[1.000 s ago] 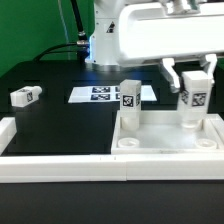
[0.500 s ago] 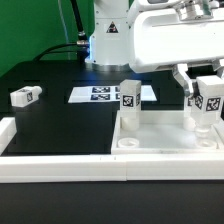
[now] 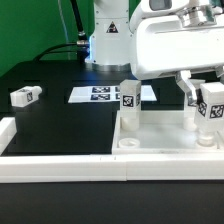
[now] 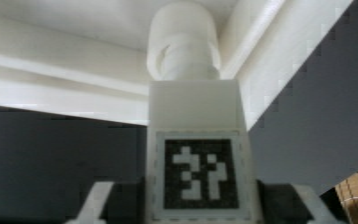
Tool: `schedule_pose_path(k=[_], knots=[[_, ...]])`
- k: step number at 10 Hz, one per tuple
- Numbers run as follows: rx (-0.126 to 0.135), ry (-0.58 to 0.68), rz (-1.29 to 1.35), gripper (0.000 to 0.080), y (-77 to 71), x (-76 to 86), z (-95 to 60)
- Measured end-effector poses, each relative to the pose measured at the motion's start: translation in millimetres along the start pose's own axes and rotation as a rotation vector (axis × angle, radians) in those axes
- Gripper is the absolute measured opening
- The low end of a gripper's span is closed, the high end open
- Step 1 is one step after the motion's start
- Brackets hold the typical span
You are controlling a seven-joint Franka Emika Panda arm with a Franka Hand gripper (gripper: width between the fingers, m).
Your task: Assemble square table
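The square table's white panel (image 3: 160, 131) lies against the front border wall at the exterior view's right. One tagged white leg (image 3: 129, 100) stands upright on its left rear corner. My gripper (image 3: 207, 100) is shut on a second tagged leg (image 3: 211, 112), held a little tilted over the panel's right front corner. A third leg (image 3: 25, 96) lies loose at the exterior view's left. In the wrist view the held leg (image 4: 201, 140) fills the middle between my gripper's (image 4: 197, 206) fingers (image 4: 101, 206), its round end pointing at the white panel (image 4: 51, 75).
The marker board (image 3: 100, 94) lies flat behind the panel, near the robot base (image 3: 105, 40). A long low white border wall (image 3: 60, 166) runs along the front, with a short arm at the left (image 3: 6, 128).
My gripper has carried the held leg toward the exterior view's right and slightly down, and the leg still leans. The other legs have not moved.
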State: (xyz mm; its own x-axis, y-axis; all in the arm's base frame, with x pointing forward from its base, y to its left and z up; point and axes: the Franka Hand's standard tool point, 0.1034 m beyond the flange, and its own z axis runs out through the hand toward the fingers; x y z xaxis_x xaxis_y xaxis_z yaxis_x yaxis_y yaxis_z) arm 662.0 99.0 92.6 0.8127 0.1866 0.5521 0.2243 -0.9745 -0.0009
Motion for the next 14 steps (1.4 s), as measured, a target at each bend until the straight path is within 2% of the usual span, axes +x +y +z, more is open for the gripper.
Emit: schedule_pose_path(k=[3,4,6,9,10,11,12,14], knots=[[-0.001,0.002,0.002,0.0288,-1.2,-9.1,11.9],[-0.009,0.027,0.002,0.0288,-0.9,-9.6,14.6],[-0.022,0.077,0.013,0.0288,-3.6,-6.5,14.9],[-0.023,0.075,0.016,0.0297,-3.2,-6.3,14.9],[-0.023,0.075,0.016,0.0466,-3.2,-6.3,14.9],[-0.023,0.075,0.016,0.0466,-3.2,-6.3,14.9],[-0.023,0.075,0.016,0.0613,-3.2,-6.3,14.9],[-0.023,0.075,0.016,0.0647,-3.2,-6.3,14.9]])
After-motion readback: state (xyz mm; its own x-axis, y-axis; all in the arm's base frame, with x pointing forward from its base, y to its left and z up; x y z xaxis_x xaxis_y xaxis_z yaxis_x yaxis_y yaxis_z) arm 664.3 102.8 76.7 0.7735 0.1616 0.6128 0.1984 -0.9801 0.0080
